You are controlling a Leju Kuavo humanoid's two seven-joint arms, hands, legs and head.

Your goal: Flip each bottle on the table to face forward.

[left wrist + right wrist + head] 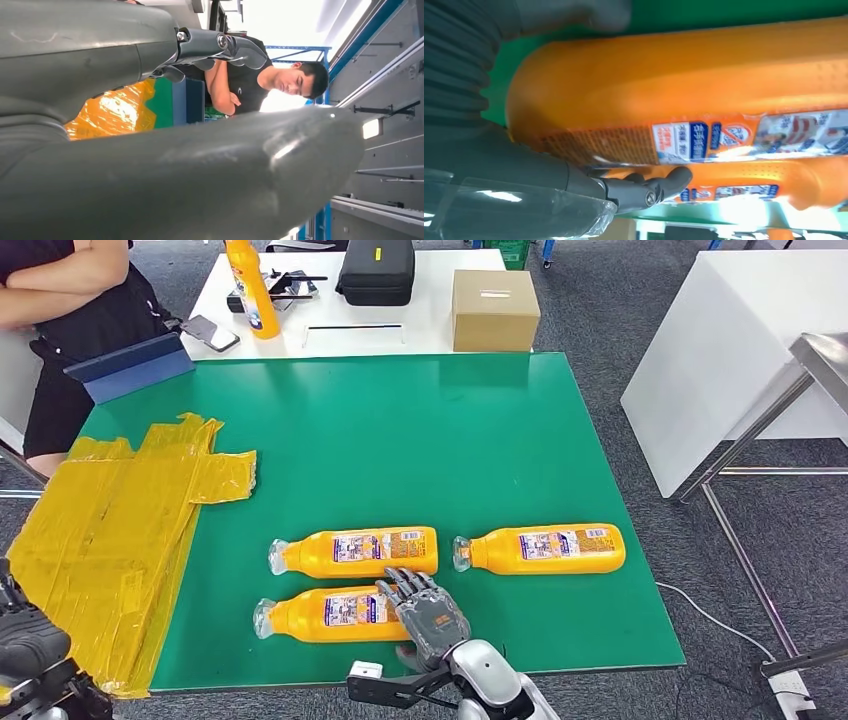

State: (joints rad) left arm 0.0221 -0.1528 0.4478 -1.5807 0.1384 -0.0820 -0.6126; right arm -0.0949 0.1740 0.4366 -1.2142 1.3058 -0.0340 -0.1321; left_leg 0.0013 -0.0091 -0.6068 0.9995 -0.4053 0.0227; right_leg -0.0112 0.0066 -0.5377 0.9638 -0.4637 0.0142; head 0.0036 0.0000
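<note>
Three orange bottles lie on their sides on the green table (420,440), caps pointing left and labels up. One bottle (360,551) lies in the middle, and a second bottle (545,548) to its right. The nearest bottle (325,614) lies at the front. My right hand (428,612) wraps around its base end, fingers over the top and thumb at the near side. Up close, this bottle (684,85) sits between the thumb and the fingers (659,185), with the middle bottle (744,182) beyond. My left hand (28,645) hangs off the table's front left corner, holding nothing, its fingers (220,45) apart.
Yellow tape (110,530) covers the table's left part. A person (70,300) stands at the far left beside a blue folder (135,367). The white table behind holds an upright orange bottle (252,290), a black case (376,272) and a cardboard box (494,310).
</note>
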